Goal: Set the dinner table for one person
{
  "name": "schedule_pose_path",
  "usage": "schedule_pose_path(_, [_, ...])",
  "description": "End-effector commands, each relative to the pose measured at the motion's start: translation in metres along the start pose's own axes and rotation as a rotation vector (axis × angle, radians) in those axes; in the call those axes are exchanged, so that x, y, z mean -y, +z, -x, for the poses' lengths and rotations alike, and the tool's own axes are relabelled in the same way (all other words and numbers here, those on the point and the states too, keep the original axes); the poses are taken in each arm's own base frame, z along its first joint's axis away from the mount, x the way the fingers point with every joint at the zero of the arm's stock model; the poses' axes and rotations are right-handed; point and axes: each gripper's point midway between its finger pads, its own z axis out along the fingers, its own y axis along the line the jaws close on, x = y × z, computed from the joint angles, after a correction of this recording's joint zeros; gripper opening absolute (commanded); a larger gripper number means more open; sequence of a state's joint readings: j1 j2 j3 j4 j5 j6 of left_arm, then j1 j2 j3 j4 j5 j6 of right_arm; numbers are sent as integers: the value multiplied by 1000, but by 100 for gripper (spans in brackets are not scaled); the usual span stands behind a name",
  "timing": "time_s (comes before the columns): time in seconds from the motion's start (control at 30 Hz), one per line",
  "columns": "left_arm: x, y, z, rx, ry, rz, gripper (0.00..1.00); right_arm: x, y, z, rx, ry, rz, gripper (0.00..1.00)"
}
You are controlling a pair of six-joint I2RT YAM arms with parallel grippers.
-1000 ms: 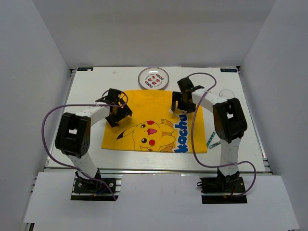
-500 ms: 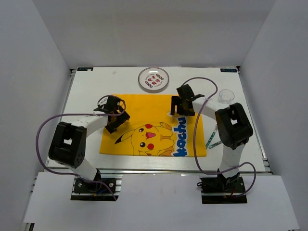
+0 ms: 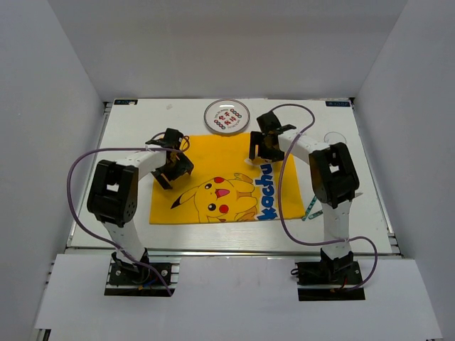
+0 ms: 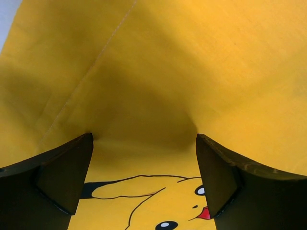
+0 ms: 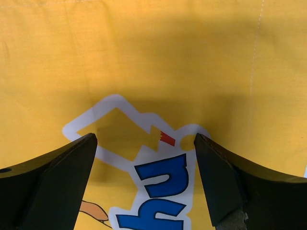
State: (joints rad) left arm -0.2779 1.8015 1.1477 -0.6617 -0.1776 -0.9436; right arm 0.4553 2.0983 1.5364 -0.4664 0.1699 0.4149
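The white dinner table [image 3: 135, 121] carries a yellow Pikachu placemat [image 3: 227, 181] in its middle. My left gripper [image 3: 170, 165] is low over the mat's left part and open. In the left wrist view the gripper [image 4: 144, 167] has only yellow cloth [image 4: 158, 72] and part of Pikachu's head between its dark fingers [image 4: 62, 172]. Over the mat's far right part my right gripper [image 3: 260, 149] is open too. Seen from the right wrist, that gripper [image 5: 145, 163] straddles the blue lettering [image 5: 158, 191] and holds nothing.
A round plate with red and black print [image 3: 227, 116] lies at the far edge, just beyond the mat. A clear glass [image 3: 334, 138] stands at the far right. A teal-handled utensil [image 3: 311, 207] lies right of the mat, partly behind the right arm.
The placemat slid toward the near edge, then back toward the far side, with both grippers moving along on it. Both grippers stayed open.
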Motion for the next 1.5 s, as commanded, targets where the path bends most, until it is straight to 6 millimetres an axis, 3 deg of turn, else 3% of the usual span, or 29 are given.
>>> schedule_pose_path(0.0, [-16, 13, 8, 18, -2, 79, 98, 36, 14, -54, -174, 28, -91, 89])
schedule_pose_path(0.07, [-15, 12, 10, 22, -1, 80, 98, 43, 13, -51, -163, 47, -90, 89])
schedule_pose_path(0.3, [-12, 10, 15, 41, -6, 72, 98, 37, 13, -53, -174, 36, -79, 89])
schedule_pose_path(0.67, [6, 23, 28, 45, -1, 84, 98, 37, 16, -63, -187, 49, -72, 89])
schedule_pose_path(1.0, [11, -6, 40, 93, -20, 47, 98, 31, 6, -51, -164, 61, -51, 89])
schedule_pose_path(1.13, [18, -32, 52, 150, -20, 1, 98, 25, -15, -29, -96, 74, -21, 89])
schedule_pose_path(1.2, [21, -40, 53, 163, -21, -34, 98, 20, -29, -3, -28, 73, -16, 89])
schedule_pose_path(1.23, [23, -48, 58, 183, -21, -57, 98, 18, -33, 0, -36, 71, -16, 89])
schedule_pose_path(1.27, [24, -53, 60, 195, -20, -65, 98, 13, -39, 18, -8, 76, -3, 89])
schedule_pose_path(1.47, [23, -71, 65, 213, -5, -73, 98, -3, -44, 54, 31, 59, 29, 89])
